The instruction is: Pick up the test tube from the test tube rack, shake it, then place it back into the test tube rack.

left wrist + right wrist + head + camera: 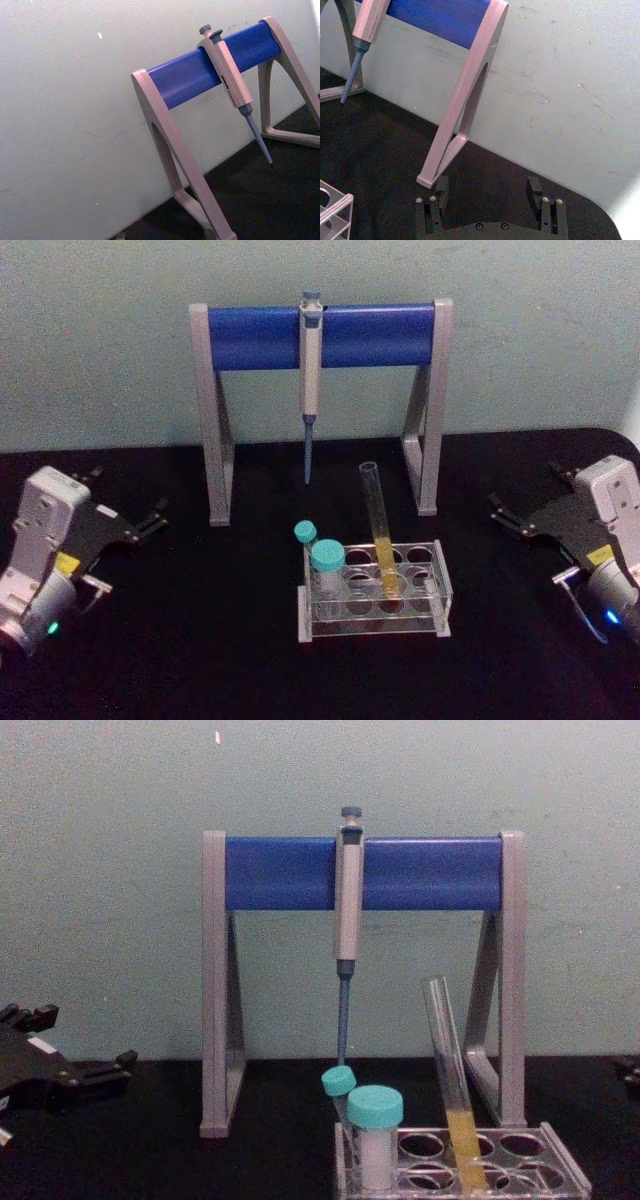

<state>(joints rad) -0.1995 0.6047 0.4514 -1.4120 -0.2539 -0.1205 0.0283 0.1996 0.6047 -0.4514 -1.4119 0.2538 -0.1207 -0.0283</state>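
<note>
Left end effector (157, 517), right end effector (498, 512): both standing wide, empty | test tube (378, 530) leaning in test tube rack (441, 585) between them | risk: off-axis grasp jamming tilted tube against its hole, spilling liquid.

Black matte table (200, 640). Pale grey-green wall (100, 340) stands directly behind the table, scuffed, faint marks, small white speck (217, 736) high up. Table's far right corner (618, 437) is rounded against the wall. Light is flat, even.

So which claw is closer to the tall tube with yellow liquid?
Right. The right gripper sits open just right of the tube; the left gripper is farther off on its left.
</note>
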